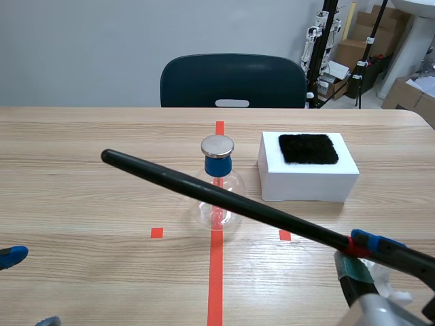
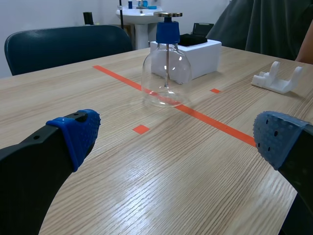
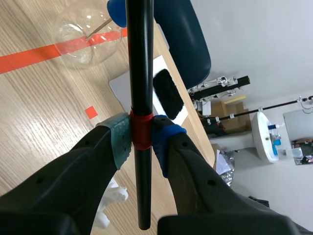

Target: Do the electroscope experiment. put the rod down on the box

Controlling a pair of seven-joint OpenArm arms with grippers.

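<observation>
The right gripper (image 3: 141,139) pinches the black rod (image 1: 163,176) at its red band; swung toward the white box (image 1: 306,183) at eleven o'clock, its long end could topple the electroscope (image 1: 217,163).

You look across a light wooden table (image 1: 68,170) with orange-red tape marks on it. Behind its far edge you see one dark blue chair (image 1: 231,80), standing close to the table. The wall (image 1: 102,47) behind the chair is plain and pale grey. At the back right you find black stands (image 1: 329,47), some cardboard boxes (image 1: 353,49) and a white sink (image 1: 408,41). The light is soft and even.
</observation>
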